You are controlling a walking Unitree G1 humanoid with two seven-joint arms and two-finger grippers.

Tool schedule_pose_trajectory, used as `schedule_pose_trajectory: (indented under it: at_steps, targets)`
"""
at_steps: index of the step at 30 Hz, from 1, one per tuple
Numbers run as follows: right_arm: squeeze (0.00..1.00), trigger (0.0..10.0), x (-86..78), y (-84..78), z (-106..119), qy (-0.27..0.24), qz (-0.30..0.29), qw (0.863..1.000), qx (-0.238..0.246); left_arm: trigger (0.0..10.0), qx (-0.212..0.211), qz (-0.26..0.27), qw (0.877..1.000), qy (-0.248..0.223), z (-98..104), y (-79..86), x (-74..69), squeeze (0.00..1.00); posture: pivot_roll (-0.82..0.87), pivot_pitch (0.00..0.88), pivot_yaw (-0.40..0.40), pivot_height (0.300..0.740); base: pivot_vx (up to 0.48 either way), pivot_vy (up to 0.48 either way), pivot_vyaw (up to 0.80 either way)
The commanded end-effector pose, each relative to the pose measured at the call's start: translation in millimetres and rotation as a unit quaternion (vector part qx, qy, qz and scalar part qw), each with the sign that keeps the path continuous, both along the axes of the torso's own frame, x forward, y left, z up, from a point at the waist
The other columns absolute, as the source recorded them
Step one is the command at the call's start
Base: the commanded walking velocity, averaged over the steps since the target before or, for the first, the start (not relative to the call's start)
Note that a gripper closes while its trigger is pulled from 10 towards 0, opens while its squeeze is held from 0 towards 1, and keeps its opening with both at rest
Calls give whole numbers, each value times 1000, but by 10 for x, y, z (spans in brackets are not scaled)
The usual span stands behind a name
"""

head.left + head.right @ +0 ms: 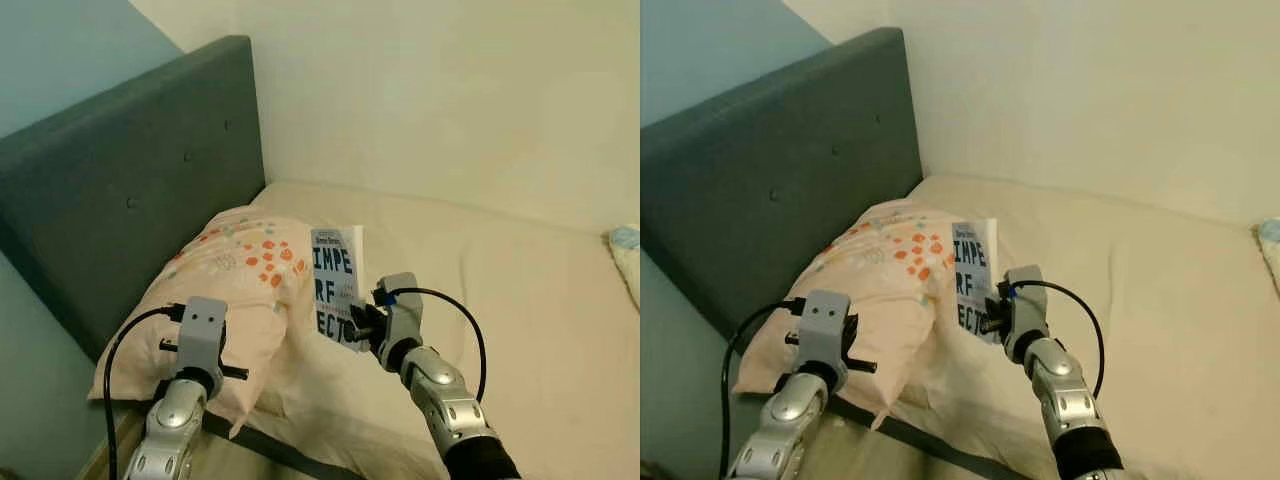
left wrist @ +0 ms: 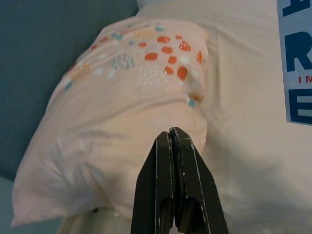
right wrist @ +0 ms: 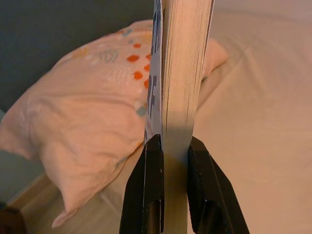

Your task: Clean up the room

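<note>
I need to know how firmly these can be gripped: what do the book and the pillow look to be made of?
The book looks like a paperback: matte cream paper page edges and a thin printed cover. The pillow looks like soft woven fabric, likely cotton, matte and creased, with printed orange spots.

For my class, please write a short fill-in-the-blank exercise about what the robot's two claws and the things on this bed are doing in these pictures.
1. The right claw is shut on a ____, held upright on its edge.
2. The left claw hovers with its fingers ____ above the pillow.
3. The pillow lies against the dark ____ at the end of the bed.
4. The dots printed on the pillow are mostly ____.

Missing words: book; shut; headboard; orange
</note>
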State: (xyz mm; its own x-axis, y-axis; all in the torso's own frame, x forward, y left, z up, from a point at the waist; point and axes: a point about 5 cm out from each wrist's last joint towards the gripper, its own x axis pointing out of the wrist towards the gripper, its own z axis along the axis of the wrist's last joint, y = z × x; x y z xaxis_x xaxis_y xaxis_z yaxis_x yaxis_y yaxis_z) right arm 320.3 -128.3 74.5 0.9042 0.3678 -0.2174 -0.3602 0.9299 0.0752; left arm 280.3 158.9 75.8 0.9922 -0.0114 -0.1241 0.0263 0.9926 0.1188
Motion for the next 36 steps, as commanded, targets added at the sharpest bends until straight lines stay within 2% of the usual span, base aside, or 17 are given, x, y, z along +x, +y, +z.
schedule_pose_trajectory:
  at_steps: [1,5,19,25,36]
  targets:
    - [0,10000,-18,47,17,-5,7,1000,10,10000,3,3,1000,14,-49,32,-28,0,-35,95,12,631,0,0,0]
    - [0,10000,-23,47,12,-4,8,1000,10,10000,2,0,1000,15,-49,22,-27,0,-36,95,13,611,0,0,0]
    - [0,10000,-28,29,16,-5,8,1000,11,10000,1,-7,1000,17,-55,-7,-36,0,-36,92,14,611,0,0,0]
    - [0,10000,-27,28,22,-5,10,1000,13,10000,3,-10,1000,17,-57,-9,-37,0,-38,90,15,587,0,0,0]
    - [0,10000,-47,43,13,-2,16,1000,15,10000,7,-13,1000,20,-73,-4,-57,0,-38,85,16,582,0,0,0]
